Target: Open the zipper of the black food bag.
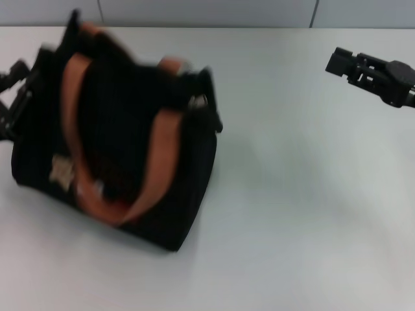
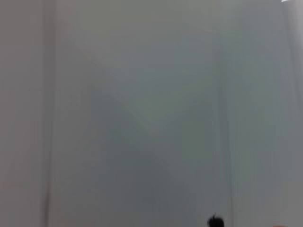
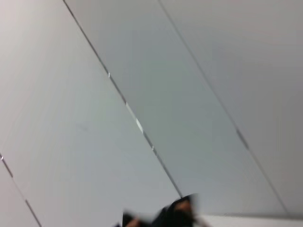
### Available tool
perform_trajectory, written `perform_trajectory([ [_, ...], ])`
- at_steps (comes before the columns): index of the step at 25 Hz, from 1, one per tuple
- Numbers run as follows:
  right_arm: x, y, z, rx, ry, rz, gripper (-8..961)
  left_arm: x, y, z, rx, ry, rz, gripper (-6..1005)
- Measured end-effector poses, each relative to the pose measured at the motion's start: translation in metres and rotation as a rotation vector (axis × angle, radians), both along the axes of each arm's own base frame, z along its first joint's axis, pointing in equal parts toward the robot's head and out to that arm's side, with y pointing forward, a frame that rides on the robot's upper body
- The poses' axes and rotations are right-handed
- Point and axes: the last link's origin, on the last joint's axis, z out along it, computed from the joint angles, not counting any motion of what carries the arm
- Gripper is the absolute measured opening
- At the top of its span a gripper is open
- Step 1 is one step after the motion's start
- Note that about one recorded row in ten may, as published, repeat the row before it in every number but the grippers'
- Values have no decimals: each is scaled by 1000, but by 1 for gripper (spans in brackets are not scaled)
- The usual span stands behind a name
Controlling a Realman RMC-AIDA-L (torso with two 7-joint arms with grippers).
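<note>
The black food bag (image 1: pixel 123 142) sits on the left part of the white table (image 1: pixel 298 214), turned at an angle, with its two orange-brown handles (image 1: pixel 78 129) draped over its top and front. A small silvery pull (image 1: pixel 196 102) of the zipper shows at the bag's upper right corner; the zipper line itself is lost in the dark fabric. A tan bear patch marks the front. My left gripper (image 1: pixel 14 91) is against the bag's far left end, partly hidden by it. My right gripper (image 1: pixel 343 63) hangs over the table's far right, well away from the bag. A dark bit of the bag (image 3: pixel 175 215) shows in the right wrist view.
A grey panelled wall (image 1: pixel 207 11) runs behind the table. The left wrist view shows only that grey wall (image 2: pixel 151 113) and a small dark tip (image 2: pixel 215 221) at its edge. White tabletop stretches between the bag and the right arm.
</note>
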Motion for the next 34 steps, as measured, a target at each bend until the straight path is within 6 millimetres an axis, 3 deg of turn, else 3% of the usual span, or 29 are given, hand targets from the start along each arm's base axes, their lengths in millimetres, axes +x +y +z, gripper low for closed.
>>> perform_trajectory([
  [6,-4,4,-1,35,-5,24,376,-11,-19,-34,-41,-55,102,185],
  [10,-10,4,-5,61,-13,67,541,0,-23,-50,-63,-94,66,322],
  [12,-12,4,-7,74,-22,86,624,8,-27,-48,-64,-132,11,390],
  [15,-13,1,-10,101,-38,131,750,13,-36,-33,-61,-175,-60,627],
  [16,-14,-2,-11,109,-43,156,792,13,-40,-24,-70,-180,-93,639],
  [22,-26,-34,-23,20,-91,459,813,15,-53,9,-320,-63,-245,688],
  [24,-28,-47,-29,-74,-126,577,813,17,-53,11,-457,-2,-280,688],
  [34,-41,-54,-46,-173,-143,672,813,30,-46,0,-602,61,-357,688],
])
